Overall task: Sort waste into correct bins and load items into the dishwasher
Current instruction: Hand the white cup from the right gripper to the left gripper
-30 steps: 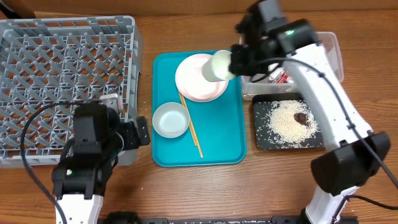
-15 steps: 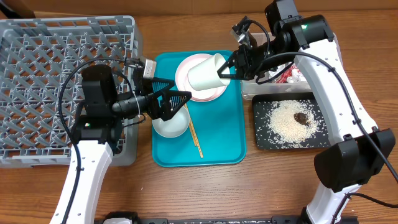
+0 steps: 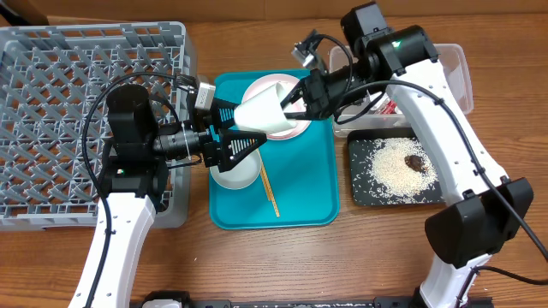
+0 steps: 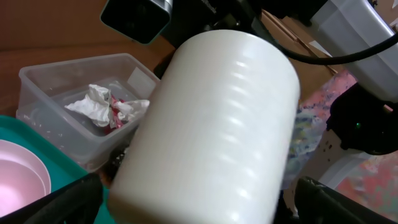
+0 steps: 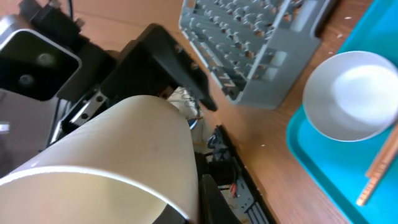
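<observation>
Wooden table [image 3: 368, 252], teal tray [image 3: 301, 190], grey rack [image 3: 60, 111]

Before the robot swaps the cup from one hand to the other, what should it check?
1. Right gripper has the cup: ok, shut on it.
2. Left gripper open: ok, jaws spread wide.
3. Cup between the left fingers: ok, the left wrist view shows one on each side.
4. Left fingers touching the cup: cannot tell.
5. Room in the rack: ok, no dishes show in it.
6. Nothing breakable below: not ok, a plate and bowl sit on the tray underneath.
</observation>
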`<action>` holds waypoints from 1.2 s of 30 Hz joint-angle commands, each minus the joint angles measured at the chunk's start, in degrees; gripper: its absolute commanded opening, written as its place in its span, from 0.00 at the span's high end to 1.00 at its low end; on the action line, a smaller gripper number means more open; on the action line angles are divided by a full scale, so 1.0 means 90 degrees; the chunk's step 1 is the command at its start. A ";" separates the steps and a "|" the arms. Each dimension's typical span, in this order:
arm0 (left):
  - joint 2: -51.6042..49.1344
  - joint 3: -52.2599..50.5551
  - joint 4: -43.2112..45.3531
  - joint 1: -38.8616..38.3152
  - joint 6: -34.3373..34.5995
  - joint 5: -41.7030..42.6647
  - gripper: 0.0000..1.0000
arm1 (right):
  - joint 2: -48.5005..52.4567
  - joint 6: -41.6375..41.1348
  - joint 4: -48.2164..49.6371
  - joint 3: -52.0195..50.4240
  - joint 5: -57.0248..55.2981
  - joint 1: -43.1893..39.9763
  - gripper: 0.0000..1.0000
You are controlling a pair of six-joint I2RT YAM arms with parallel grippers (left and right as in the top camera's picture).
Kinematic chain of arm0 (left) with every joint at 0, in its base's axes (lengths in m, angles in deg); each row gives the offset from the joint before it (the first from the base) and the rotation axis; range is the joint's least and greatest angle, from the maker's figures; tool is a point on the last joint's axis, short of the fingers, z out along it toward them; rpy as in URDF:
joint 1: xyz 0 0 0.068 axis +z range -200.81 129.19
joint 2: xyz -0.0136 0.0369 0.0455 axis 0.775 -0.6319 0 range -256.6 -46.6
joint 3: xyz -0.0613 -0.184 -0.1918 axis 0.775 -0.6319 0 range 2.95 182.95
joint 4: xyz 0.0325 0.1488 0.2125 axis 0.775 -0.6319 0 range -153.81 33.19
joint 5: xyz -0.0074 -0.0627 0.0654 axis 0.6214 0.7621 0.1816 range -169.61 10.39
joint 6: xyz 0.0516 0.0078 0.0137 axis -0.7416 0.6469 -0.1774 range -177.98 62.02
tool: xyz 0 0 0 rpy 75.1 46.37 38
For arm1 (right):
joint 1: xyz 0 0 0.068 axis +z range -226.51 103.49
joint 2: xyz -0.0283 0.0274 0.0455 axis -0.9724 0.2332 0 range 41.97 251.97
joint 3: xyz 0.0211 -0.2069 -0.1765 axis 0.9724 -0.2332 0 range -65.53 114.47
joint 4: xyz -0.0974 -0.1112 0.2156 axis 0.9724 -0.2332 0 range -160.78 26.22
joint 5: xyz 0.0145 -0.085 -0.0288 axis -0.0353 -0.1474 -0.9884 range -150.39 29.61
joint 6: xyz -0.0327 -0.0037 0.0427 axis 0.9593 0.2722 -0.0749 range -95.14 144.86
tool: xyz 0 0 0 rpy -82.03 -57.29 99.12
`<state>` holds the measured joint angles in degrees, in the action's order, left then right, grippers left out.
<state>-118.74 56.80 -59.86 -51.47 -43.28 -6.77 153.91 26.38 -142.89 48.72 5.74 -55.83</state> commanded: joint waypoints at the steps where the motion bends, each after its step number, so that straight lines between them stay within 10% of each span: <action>1: -0.0032 0.0117 0.0039 -0.0015 0.0066 -0.0163 0.00 | -0.0032 0.0051 0.0007 0.0051 0.0532 0.0000 0.96; 26: -0.0032 0.0119 0.0869 -0.0345 0.0420 -0.0158 0.14 | -0.0032 0.0044 -0.0085 0.0051 0.0449 0.0267 0.96; 36: -0.0032 0.0119 0.0860 -0.0345 0.0413 -0.0194 0.35 | -0.0032 0.0044 -0.0087 0.0051 0.0449 0.0267 0.96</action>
<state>-118.74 56.80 -52.45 -54.60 -39.87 -6.24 153.95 26.40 -143.46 48.72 8.45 -53.92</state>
